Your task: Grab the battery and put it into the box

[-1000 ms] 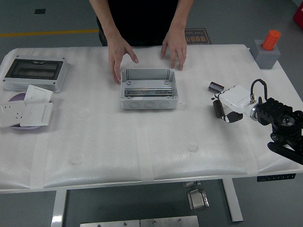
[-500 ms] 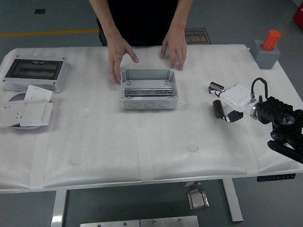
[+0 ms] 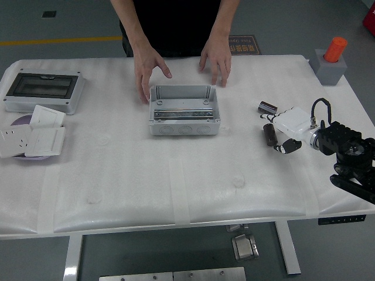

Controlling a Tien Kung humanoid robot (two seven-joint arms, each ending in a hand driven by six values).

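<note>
At right of centre, the right hand (image 3: 291,130) lies over a dark battery (image 3: 270,134) – whether its fingers grip cannot be told. The box (image 3: 184,109) sits open at upper centre, a person's hands (image 3: 217,57) behind it; a second battery (image 3: 268,107) lies just above.

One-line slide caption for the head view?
Right hand over batteries; a person's hands behind the open grey box.

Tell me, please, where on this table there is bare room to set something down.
Bare room lies along the near edge, in front of the grey box, and between that box and the white switch plates at left. It is crowded at right, where the right hand and two batteries cluster.
</note>
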